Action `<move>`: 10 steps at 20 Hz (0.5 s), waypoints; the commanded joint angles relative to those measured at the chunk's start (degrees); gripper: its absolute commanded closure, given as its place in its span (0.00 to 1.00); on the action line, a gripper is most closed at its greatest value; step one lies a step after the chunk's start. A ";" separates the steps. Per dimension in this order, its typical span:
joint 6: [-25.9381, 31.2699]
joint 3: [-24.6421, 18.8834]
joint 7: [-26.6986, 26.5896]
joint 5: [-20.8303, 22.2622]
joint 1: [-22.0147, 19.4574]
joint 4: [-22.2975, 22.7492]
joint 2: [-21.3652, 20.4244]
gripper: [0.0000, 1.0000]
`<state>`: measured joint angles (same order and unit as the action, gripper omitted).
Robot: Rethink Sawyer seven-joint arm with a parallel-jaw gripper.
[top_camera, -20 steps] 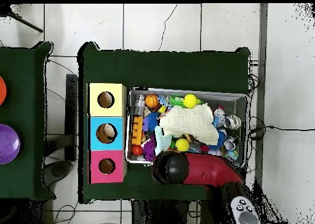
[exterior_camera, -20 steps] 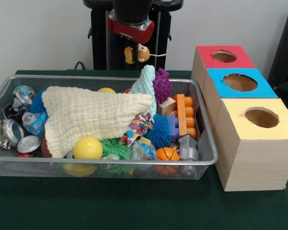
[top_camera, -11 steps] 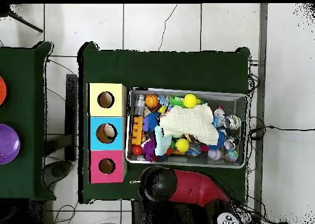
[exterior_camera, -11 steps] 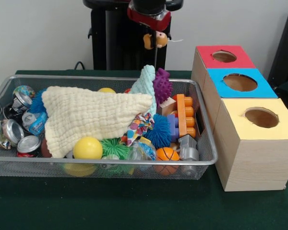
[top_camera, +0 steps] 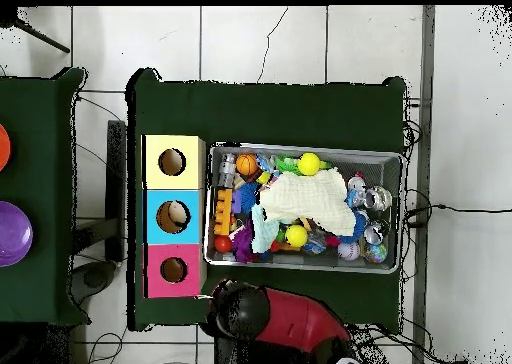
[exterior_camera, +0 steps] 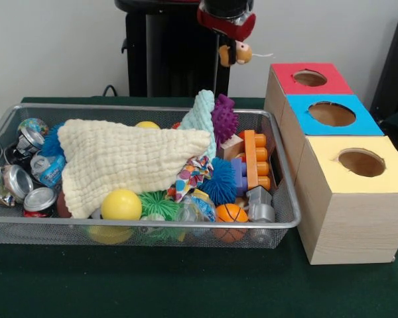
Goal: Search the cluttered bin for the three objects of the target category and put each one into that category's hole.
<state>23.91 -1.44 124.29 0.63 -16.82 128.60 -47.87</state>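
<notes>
Green tabletop [exterior_camera: 186, 291] holds a wire bin [exterior_camera: 278, 222] full of toys; up high, the end effector [exterior_camera: 235, 53] pinches a small toy mouse [exterior_camera: 242, 52], near the red box [exterior_camera: 308, 78]

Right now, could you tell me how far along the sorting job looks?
In hand: the gripper hangs above the table's back edge, carrying a small orange-and-cream toy, short of the red box. Done: I cannot say; nothing shows inside the red box hole, the blue box hole or the yellow box hole. Left: dropping this toy, then searching the full wire bin, partly hidden under the cream cloth.
</notes>
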 commanded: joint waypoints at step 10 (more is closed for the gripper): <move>-12.02 -7.64 16.36 -16.02 3.32 4.93 1.33 1.00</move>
<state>10.01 -3.23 124.30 -7.88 -14.85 131.05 -45.83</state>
